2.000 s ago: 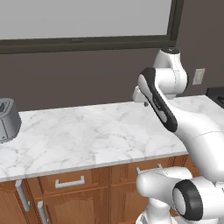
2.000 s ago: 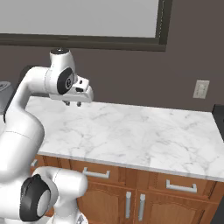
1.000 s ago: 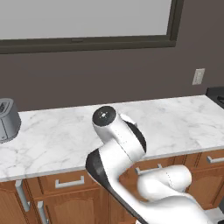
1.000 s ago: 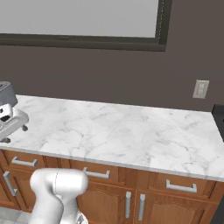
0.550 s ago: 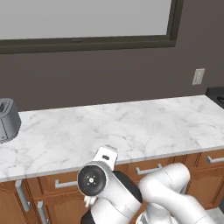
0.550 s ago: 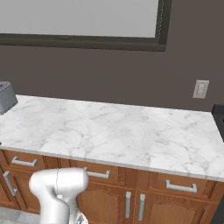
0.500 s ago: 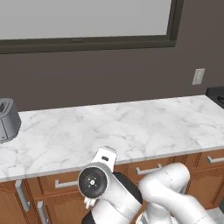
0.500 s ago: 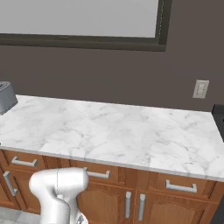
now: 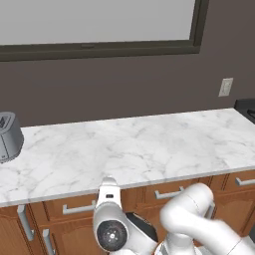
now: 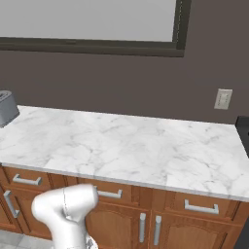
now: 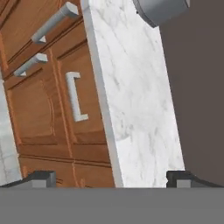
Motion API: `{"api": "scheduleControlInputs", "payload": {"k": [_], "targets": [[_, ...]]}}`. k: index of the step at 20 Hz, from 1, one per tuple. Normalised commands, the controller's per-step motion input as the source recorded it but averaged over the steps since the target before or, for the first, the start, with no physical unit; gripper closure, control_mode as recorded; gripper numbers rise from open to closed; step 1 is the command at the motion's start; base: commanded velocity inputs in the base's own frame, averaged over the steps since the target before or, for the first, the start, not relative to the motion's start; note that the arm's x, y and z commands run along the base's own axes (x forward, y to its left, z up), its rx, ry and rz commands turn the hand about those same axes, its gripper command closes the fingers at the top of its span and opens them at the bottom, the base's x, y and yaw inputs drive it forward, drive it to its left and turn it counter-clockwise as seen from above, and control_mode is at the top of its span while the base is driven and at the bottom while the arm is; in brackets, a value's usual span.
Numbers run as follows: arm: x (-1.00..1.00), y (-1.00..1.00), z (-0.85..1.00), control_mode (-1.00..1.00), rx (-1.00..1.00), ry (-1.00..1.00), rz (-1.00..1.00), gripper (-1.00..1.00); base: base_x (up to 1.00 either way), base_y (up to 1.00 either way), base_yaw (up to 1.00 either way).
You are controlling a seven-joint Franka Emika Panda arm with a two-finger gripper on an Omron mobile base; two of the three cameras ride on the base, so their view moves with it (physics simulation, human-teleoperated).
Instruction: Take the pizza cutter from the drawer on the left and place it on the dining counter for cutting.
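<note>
The gripper [image 11: 109, 178] stood wide open in the hand view, its two dark fingertips [image 11: 40, 178] far apart at 7 and 5 o'clock, with nothing between them. This view was rolled sideways (cabinet fronts ran up the left, the wall down the right). Between the fingertips lay the edge of the marble worktop [image 11: 131, 105], and a grey toaster [image 11: 161, 9] sat at 1 o'clock on it. At 10 o'clock was a brown drawer [image 11: 74, 100] with a silver bar handle [image 11: 75, 97], closed; I cannot tell whether it was the task's one. The pizza cutter could not be located in these pictures.

In the left base view the arm [image 9: 149, 226] was folded low at 6 o'clock, in front of the cabinets [image 9: 60, 219]. The toaster stood at 9 o'clock on the worktop, and a wall outlet [image 9: 226, 87] was at 2 o'clock.
</note>
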Motion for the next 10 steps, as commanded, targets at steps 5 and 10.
{"api": "scheduleControlInputs", "payload": {"k": [5,10], "targets": [[0.15,0.37,-0.69,-1.00,-0.18,-0.23,0.13,-1.00,0.00,0.00,0.00],[0.33,0.50,-0.58,-1.00,-0.10,-0.15,0.02,-1.00,0.00,0.00,0.00]]}}
